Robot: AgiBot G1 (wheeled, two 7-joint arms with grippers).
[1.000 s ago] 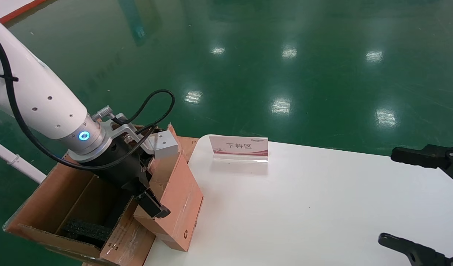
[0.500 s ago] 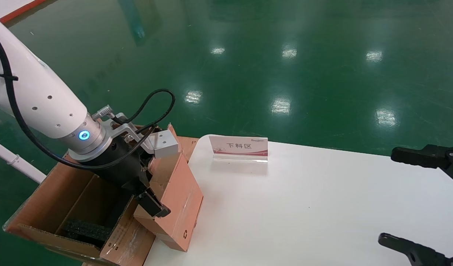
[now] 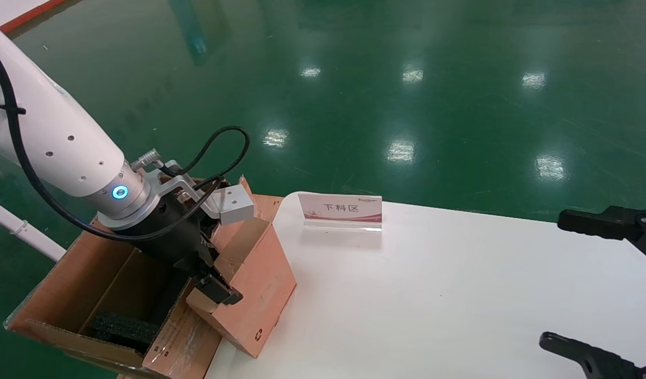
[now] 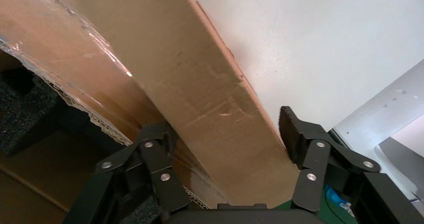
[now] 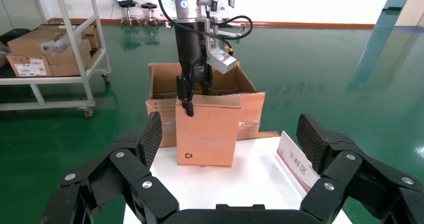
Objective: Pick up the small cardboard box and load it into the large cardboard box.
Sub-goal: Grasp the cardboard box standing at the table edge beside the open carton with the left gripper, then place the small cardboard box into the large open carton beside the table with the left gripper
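Observation:
The small cardboard box [image 3: 259,284] stands on the white table's left edge, against the taped flap of the large cardboard box [image 3: 75,284]. Its recycling mark faces me low down. My left gripper [image 3: 217,276] reaches down over the small box's top edge. Its jaws straddle the box [image 4: 200,84], and one fingertip [image 4: 290,129] stands a little off its side. From the right wrist view the small box [image 5: 207,129] rests flat on the table, with the left gripper [image 5: 192,97] at its top. My right gripper [image 3: 570,284] is open and empty at the table's right end.
Black foam [image 3: 122,326] lies inside the large box, which stands beside and below the table [image 3: 433,295]. A small sign with red print [image 3: 341,209] stands at the table's far edge. A shelving cart with cartons [image 5: 50,59] stands on the green floor beyond.
The small box has turned a little where it stands on the table, its lower corner shifting slightly. The left gripper's jaws have closed in a little around it. The right arm has not moved.

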